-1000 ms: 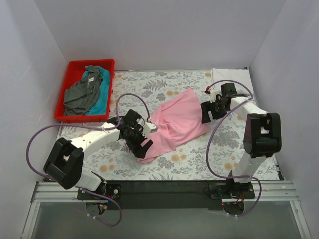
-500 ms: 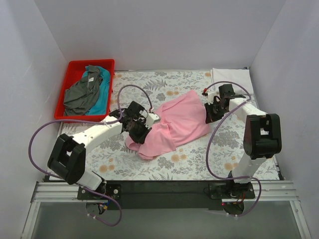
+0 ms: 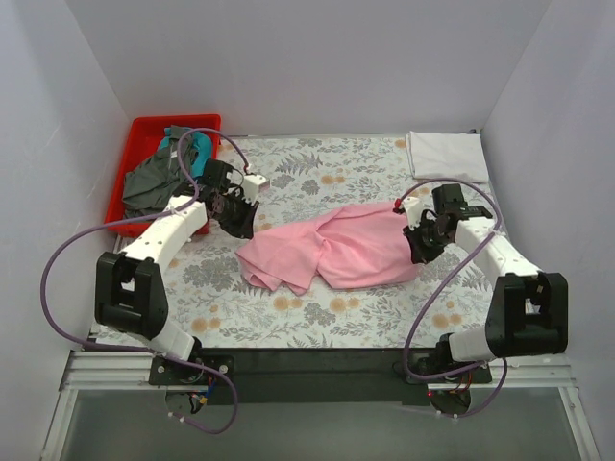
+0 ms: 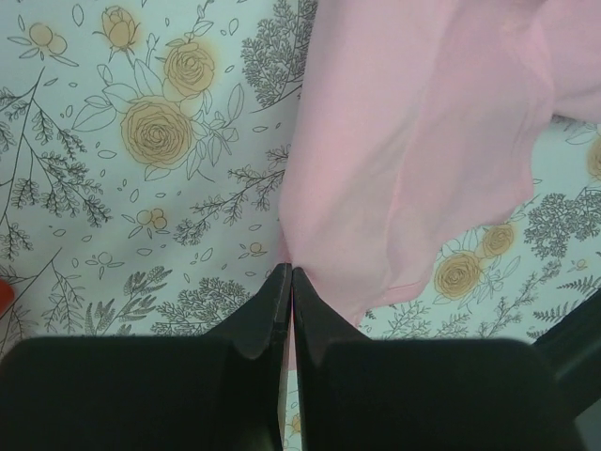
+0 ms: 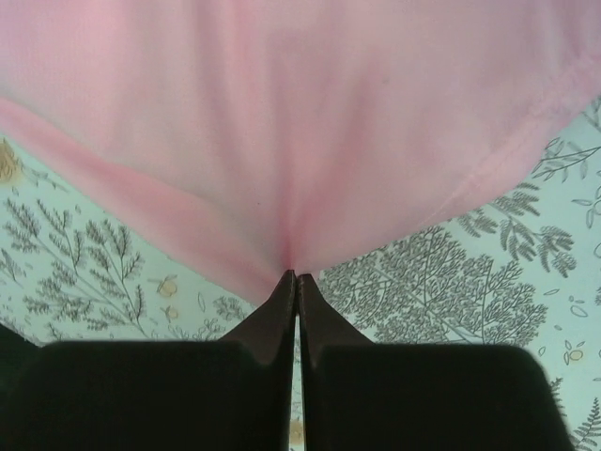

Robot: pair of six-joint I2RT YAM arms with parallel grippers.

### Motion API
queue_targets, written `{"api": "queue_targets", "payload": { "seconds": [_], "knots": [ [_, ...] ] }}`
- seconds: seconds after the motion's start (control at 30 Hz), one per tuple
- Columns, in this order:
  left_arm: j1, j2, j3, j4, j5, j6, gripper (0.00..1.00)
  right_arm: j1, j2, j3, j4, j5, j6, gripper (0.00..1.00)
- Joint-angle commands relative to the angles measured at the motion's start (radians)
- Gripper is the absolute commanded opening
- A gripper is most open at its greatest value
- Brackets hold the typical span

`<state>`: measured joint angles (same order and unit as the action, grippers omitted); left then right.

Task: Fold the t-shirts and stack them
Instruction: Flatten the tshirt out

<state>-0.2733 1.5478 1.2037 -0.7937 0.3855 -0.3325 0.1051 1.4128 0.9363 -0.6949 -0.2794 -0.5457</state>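
Note:
The light pink t-shirt lies crumpled and pulled out sideways across the middle of the floral tablecloth. My left gripper is at the shirt's far left corner, next to the red bin. In the left wrist view the left gripper is shut, with a fold of pink cloth pinched at the tips. My right gripper is at the shirt's right end. Seen from the right wrist, that gripper is shut on gathered pink cloth. A white t-shirt lies folded at the back right.
The red bin stands at the back left, holding a dark grey t-shirt and a teal t-shirt. The left arm's purple cable arcs over the bin. White walls close the table on three sides.
Both grippers have shut on the pink t-shirt. The left one drew back and left toward the bin, the right one came nearer and rightward, stretching the shirt out.

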Motion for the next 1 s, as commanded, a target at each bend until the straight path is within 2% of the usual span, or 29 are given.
{"api": "queue_targets", "payload": {
  "seconds": [0.0,0.2,0.27,0.3,0.37,0.4,0.47,0.53,0.7,0.87,0.97],
  "knots": [
    [0.011,0.027,0.025,-0.010,0.010,0.033,0.00,0.002,-0.077,-0.034,-0.110,-0.018,-0.121,0.01],
    [0.025,0.078,0.036,0.031,0.000,0.016,0.00,0.015,-0.155,-0.070,-0.219,-0.078,-0.212,0.01],
    [0.025,0.104,0.072,0.016,0.009,0.021,0.00,0.016,-0.164,-0.057,-0.235,-0.083,-0.215,0.15],
    [0.026,0.109,0.085,0.002,0.018,0.024,0.07,0.013,-0.164,-0.036,-0.245,-0.087,-0.217,0.26],
    [0.028,0.094,0.108,-0.032,0.087,0.053,0.25,0.004,-0.167,-0.001,-0.261,-0.106,-0.226,0.32],
    [0.028,0.081,0.117,-0.042,0.120,0.064,0.45,-0.014,-0.169,0.036,-0.259,-0.115,-0.232,0.34],
    [0.023,0.045,0.119,-0.065,0.168,0.084,0.59,-0.037,-0.155,0.074,-0.250,-0.126,-0.247,0.36],
    [-0.004,0.034,0.126,-0.114,0.194,0.115,0.65,-0.071,-0.102,0.131,-0.218,-0.116,-0.250,0.36],
    [-0.078,0.008,0.086,-0.147,0.233,0.118,0.66,-0.094,0.089,0.268,-0.100,-0.063,-0.273,0.40],
    [-0.125,-0.018,0.027,-0.157,0.274,0.127,0.66,-0.122,0.329,0.467,-0.019,0.009,-0.281,0.49],
    [-0.148,-0.021,0.002,-0.165,0.274,0.133,0.66,-0.122,0.449,0.550,0.003,0.031,-0.281,0.46]
  ]
}}
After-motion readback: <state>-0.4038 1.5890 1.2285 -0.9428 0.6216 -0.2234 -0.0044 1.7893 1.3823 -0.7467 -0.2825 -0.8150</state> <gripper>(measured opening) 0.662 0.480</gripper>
